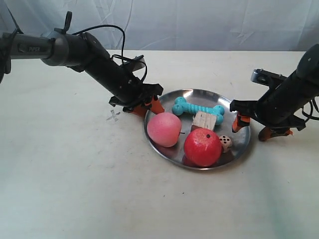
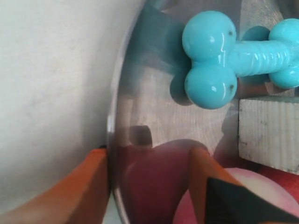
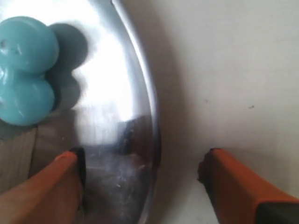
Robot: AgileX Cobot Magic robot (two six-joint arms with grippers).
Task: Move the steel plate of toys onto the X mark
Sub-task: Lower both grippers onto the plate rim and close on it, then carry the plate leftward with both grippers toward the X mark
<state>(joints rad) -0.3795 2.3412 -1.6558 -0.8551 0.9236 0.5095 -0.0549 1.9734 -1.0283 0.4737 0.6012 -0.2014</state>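
Note:
The steel plate (image 1: 239, 144) lies at the table's middle with the toys on it: turquoise bone (image 1: 198, 108), pink ball (image 1: 163, 129), red ball (image 1: 202, 147), wooden cube (image 1: 205, 120) and die (image 1: 226, 143). The X mark (image 1: 113, 117) is drawn on the table just beside the plate, on the exterior view's left. My left gripper (image 1: 148, 108) is open and straddles the plate rim (image 2: 112, 126) near the bone (image 2: 210, 60); its outer finger (image 2: 91, 186) touches the rim. My right gripper (image 1: 251, 129) is open wide astride the opposite rim (image 3: 152, 116).
The white table (image 1: 75, 189) stretches around the plate. A pale cloth backdrop (image 1: 199, 25) hangs behind. A black cable (image 1: 107, 30) loops above the left arm.

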